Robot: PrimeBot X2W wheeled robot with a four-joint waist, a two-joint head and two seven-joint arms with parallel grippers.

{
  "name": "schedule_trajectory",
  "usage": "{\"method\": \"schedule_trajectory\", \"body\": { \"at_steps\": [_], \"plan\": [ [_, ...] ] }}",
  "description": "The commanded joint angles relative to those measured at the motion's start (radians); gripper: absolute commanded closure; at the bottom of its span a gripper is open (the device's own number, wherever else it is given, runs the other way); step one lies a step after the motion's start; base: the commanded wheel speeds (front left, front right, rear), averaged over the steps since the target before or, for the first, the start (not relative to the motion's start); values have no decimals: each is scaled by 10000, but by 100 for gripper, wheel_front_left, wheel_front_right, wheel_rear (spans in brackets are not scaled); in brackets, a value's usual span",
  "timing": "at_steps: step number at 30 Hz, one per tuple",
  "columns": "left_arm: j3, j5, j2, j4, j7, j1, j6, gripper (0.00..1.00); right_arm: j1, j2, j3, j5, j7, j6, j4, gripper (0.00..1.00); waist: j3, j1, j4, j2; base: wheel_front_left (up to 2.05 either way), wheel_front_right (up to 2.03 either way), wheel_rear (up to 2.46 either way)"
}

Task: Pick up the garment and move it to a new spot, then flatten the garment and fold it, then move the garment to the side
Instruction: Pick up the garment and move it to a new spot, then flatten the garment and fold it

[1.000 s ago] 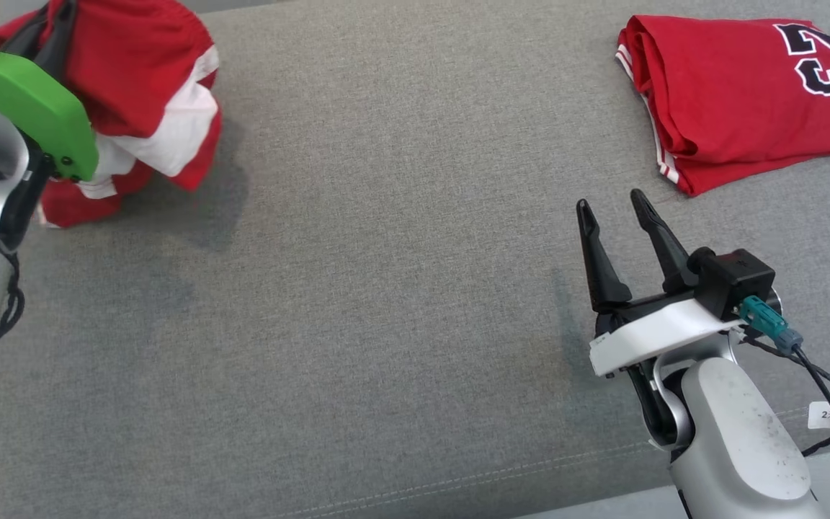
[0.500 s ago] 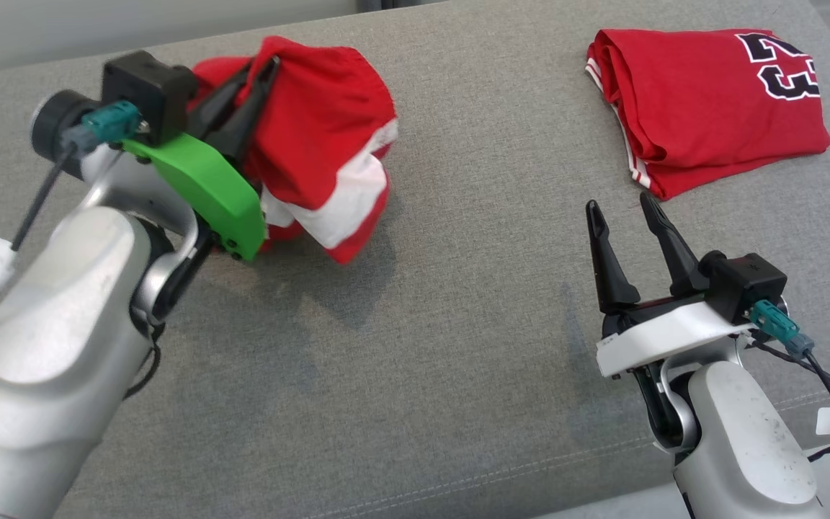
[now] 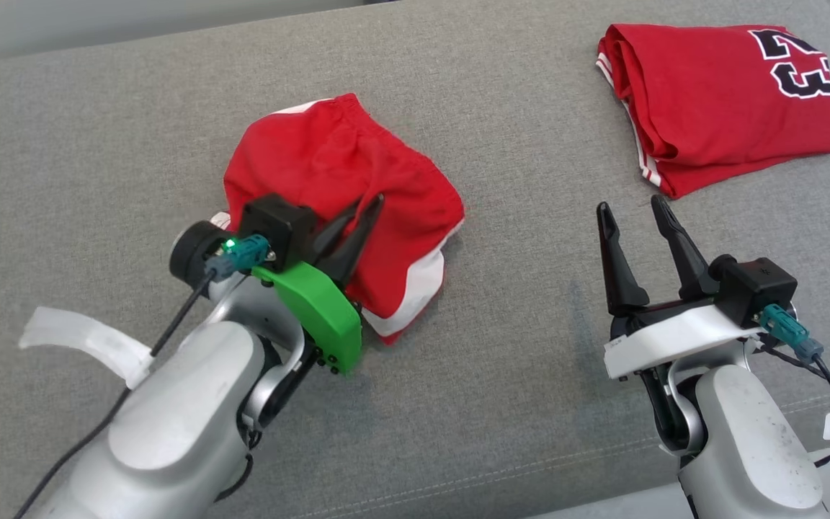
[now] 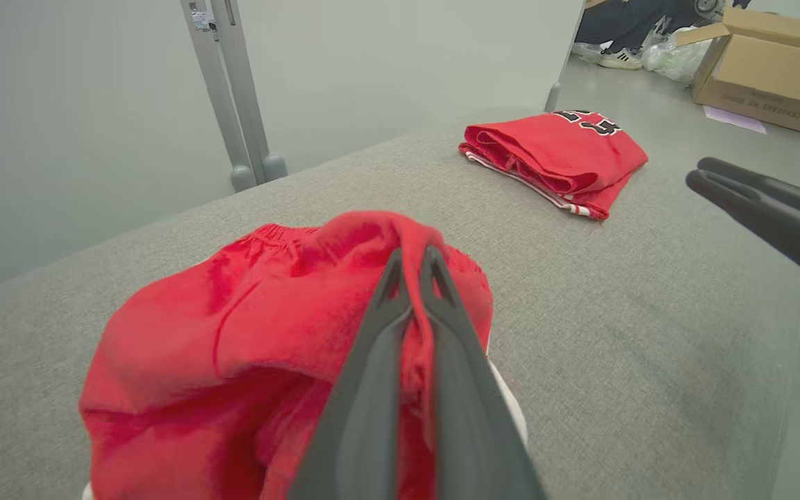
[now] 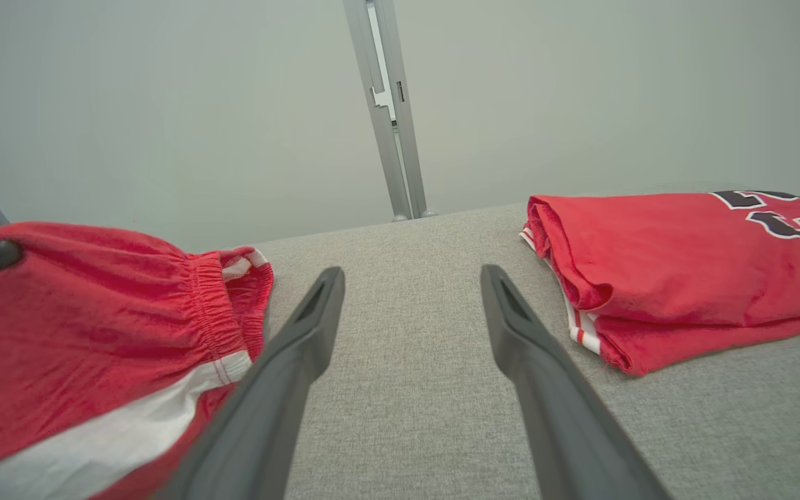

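Note:
The garment [image 3: 343,180] is a pair of red shorts with white side stripes, bunched in a heap on the grey cushion, left of centre. My left gripper [image 3: 370,207] reaches over it from the near side and is shut on a raised fold of the red cloth. The left wrist view shows that pinch close up, with my left gripper [image 4: 414,258] closed and the garment [image 4: 233,333] spread under it. My right gripper [image 3: 631,210] stands open above bare cushion to the right, apart from the shorts. In the right wrist view the garment [image 5: 87,326] lies left of my right gripper [image 5: 410,278].
A folded red jersey [image 3: 725,101] with a black number lies at the far right of the grey cushion [image 3: 516,346]; it also shows as the jersey [image 5: 685,271]. A metal post [image 4: 233,97] stands behind the cushion. A cardboard box [image 4: 768,66] sits on the floor beyond.
My left gripper has carried the garment from the far left toward the middle and lowered it onto the cushion. The head camera has shifted. The right arm has stayed in place.

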State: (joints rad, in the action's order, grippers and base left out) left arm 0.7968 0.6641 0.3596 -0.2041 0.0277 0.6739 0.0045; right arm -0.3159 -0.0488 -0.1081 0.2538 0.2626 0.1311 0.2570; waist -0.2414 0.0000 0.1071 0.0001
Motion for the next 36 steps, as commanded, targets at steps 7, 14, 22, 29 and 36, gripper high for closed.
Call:
{"method": "schedule_trajectory", "body": {
  "at_steps": [7,14,22,29,36],
  "plan": [
    [442,6,-990,-1959,-934,-269,-392,100,-132,-33,-111,-25,33,-7,102,0,34,0,-113,-1,0,0,0],
    [520,-223,-1554,-3280,-1995,-3,-465,0,-3,-35,-124,-30,33,-7,206,0,203,0,-167,-1,0,0,0],
    [202,-367,-1524,-3372,-2724,-420,-29,0,269,-33,-98,-7,32,-7,247,0,531,0,-412,-1,0,0,0],
    [-606,-259,-896,-2867,-2915,-1312,477,0,416,-35,-65,-12,33,-7,203,0,727,0,-551,-1,0,0,0],
    [-1097,-103,-352,-3024,-2929,-2164,450,0,433,-33,-97,-66,34,-7,220,0,759,0,-573,-1,0,0,0]
  ]
}}
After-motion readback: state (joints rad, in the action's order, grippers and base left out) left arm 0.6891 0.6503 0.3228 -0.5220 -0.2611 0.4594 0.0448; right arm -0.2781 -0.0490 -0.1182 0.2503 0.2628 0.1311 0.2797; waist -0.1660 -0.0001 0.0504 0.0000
